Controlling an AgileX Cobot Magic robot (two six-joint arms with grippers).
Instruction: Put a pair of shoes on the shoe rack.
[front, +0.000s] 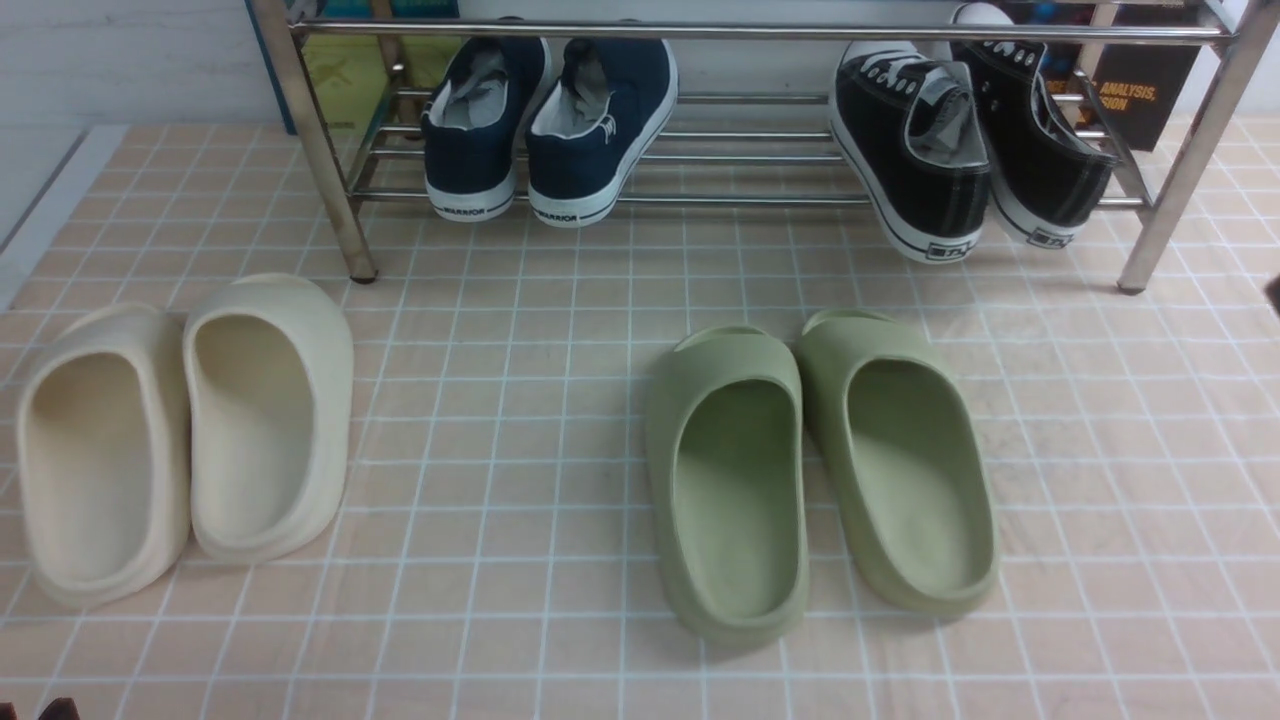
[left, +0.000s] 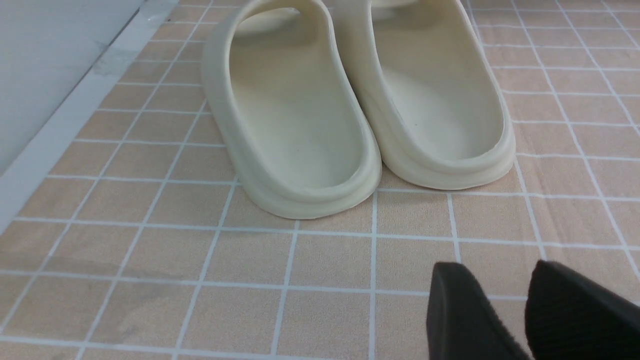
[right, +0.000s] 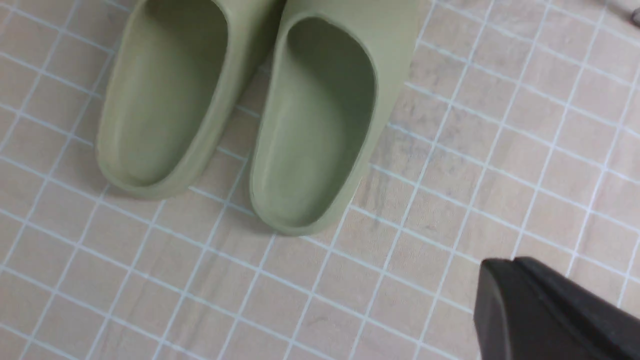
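Only in the front view: shoe rack (front: 760, 32) across the back, with the pair of shoes (front: 965, 160) on its lower bars at the right end, toes inward, heels jutting past the front bar. Further left on the same bars, navy sneakers (front: 550, 130). On the tiled floor (front: 520, 400) in front, cream slides (front: 180, 430) at left and green slides (front: 820, 460) right of centre, both apart from the rack.

In the left wrist view, and just at the front view's bottom left corner: left gripper (left: 497, 274), dark fingers standing apart. Holds nothing, hovers near the cream slides' heels without touching.

In the right wrist view, and just at the front view's right edge: right gripper (right: 505, 272), fingers pressed together on nothing. Sits near the green slides' heels, clear of them.
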